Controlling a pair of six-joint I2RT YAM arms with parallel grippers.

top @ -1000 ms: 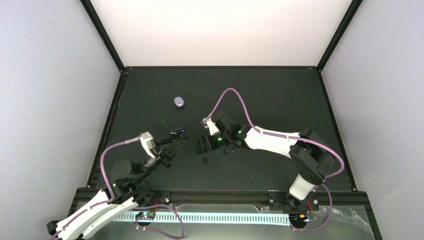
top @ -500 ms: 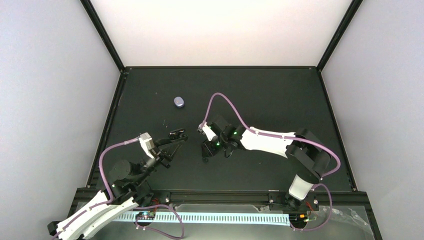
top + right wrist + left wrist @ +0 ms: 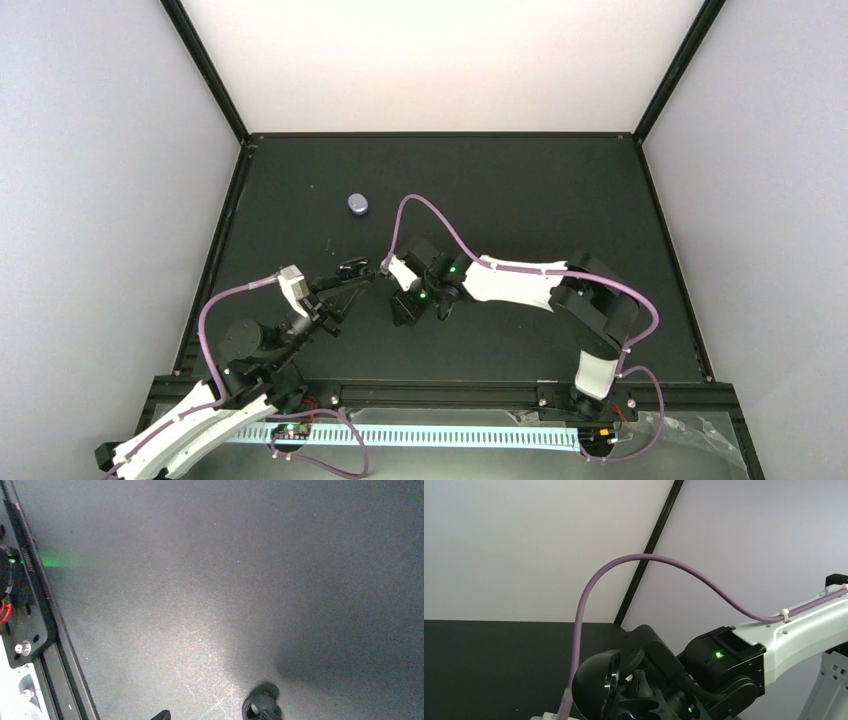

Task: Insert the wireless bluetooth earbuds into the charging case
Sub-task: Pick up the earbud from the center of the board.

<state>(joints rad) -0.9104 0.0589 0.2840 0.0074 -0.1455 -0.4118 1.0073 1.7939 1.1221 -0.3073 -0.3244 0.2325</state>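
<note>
L arm point(image 3: 292, 284) comes in from lower left toward the centre of the dark surface point(image 3: 540, 190). L jaws stand apart at its tip, just left of centre in the top view. Anything pinched btwn them? Yes, the dark charging case. L wrist view doesn't show its own fingertips clearly. Along its bottom edge sits a dark rounded dome w/ shiny rim point(image 3: 595, 682), the charging case, w/ the R arm's black-and-white wrist right behind it.

R arm point(image 3: 510, 280) stretches in from the right w/ its wrist bent down. R jaws point at the surface near centre, close beside the L jaws but apart from them. R wrist view gives only a sliver of each fingertip point(image 3: 161, 714) at the bottom edge, the R jaws standing apart. One earbud point(image 3: 261, 704), a small black nub w/ a round opening, shows at bottom centre-right of that view. Gripped or lying on the surface: can't tell.

Charging case point(image 3: 357, 204): the dark rounded thing in the L jaws, not the pale lavender oval in the upper left of the surface, well apart from both arms. The case is open, its domed lid raised.
</note>
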